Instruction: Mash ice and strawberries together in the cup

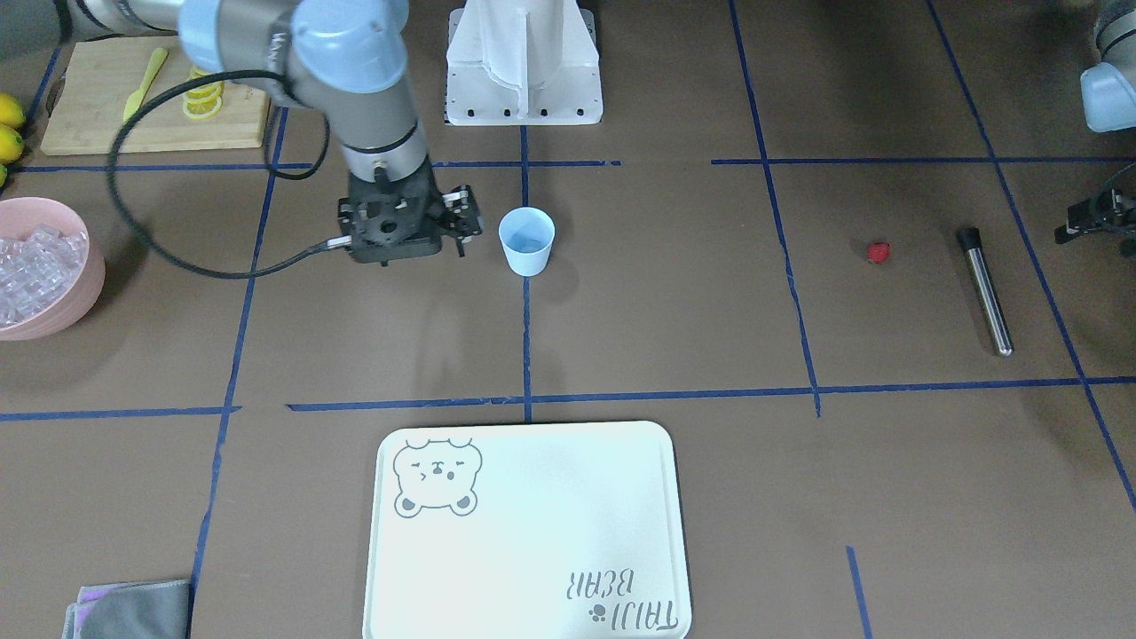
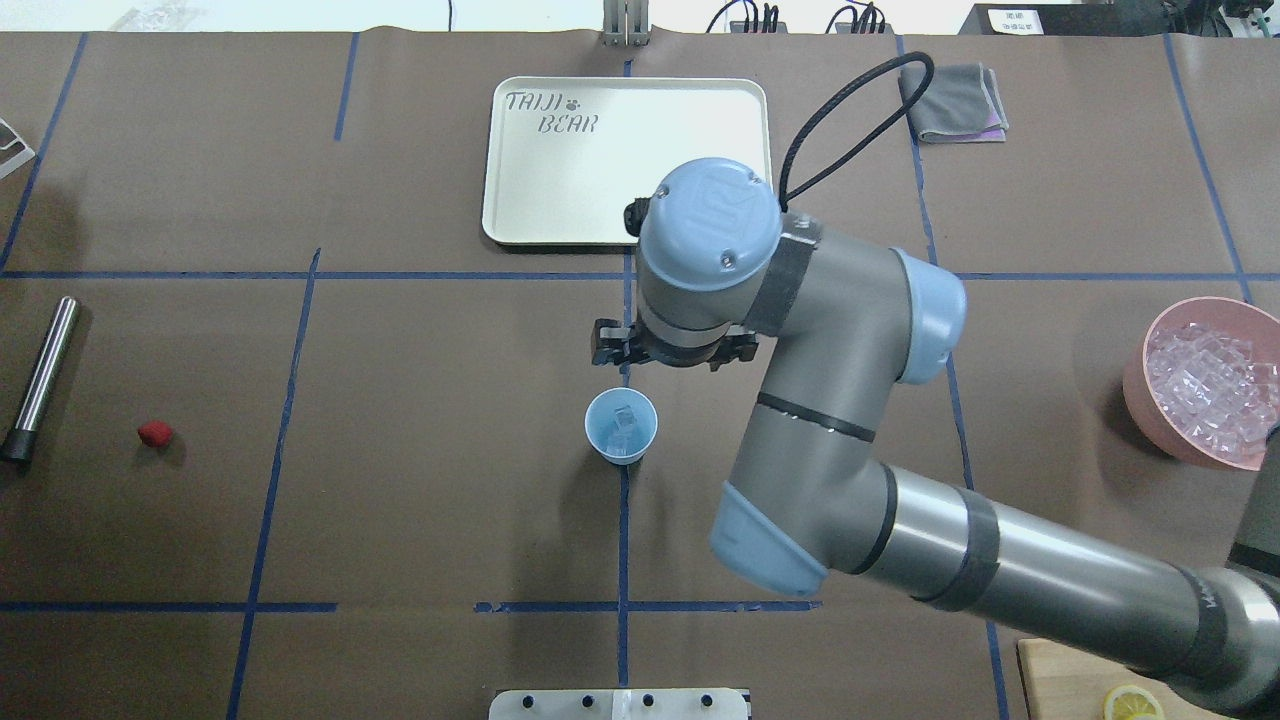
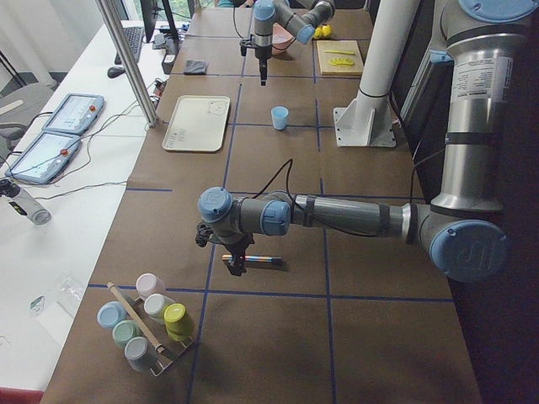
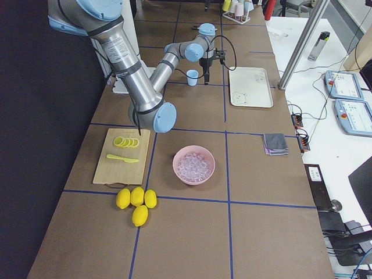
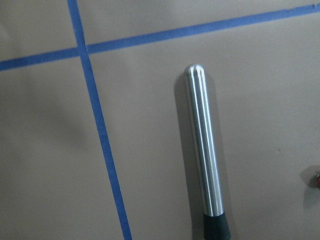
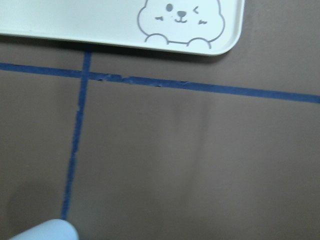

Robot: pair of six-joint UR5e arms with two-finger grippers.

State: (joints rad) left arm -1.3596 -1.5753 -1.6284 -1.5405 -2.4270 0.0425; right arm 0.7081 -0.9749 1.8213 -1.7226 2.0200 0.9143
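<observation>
The pale blue cup (image 2: 621, 426) stands upright at the table's middle with clear ice (image 2: 626, 414) inside it. My right gripper (image 2: 672, 352) hangs just beyond the cup on the tray side, jaws spread open and holding nothing. A small red strawberry (image 2: 154, 433) lies far to the left on the brown paper, beside a steel muddler (image 2: 40, 377). My left gripper (image 3: 237, 268) hovers over that muddler (image 5: 204, 150); only an edge of the left gripper (image 1: 1078, 226) shows in the front view, but it is open and empty.
A pink bowl (image 2: 1140, 372) full of ice cubes sits at the right edge. A white tray (image 2: 620, 190) lies beyond the cup, with a grey cloth (image 2: 955, 100) further right. A cutting board (image 1: 98, 115) with lemon slices, whole lemons (image 4: 136, 200) and a bottle rack (image 3: 143, 324) stand around.
</observation>
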